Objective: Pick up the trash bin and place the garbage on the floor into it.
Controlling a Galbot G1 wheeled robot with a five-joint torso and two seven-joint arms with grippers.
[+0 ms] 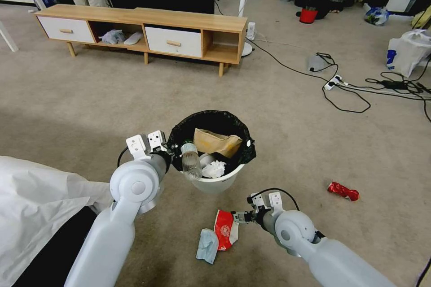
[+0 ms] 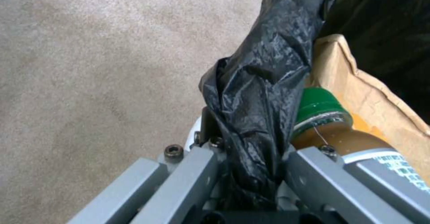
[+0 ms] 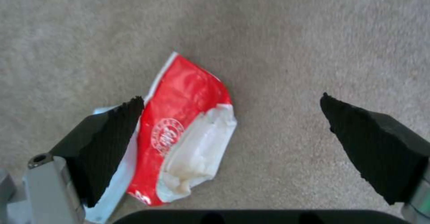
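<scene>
One red-white packet (image 1: 225, 229), lengthwise toward bin (image 1: 215, 179)

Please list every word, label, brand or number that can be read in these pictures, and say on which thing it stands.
No text can be read for certain.
Red-white packet: a round white emblem with lettering, too blurred to read.
Green-capped bottle: a label with a green pattern at its edge, no letters legible.
Red wrapper: too small to tell any print.
</scene>
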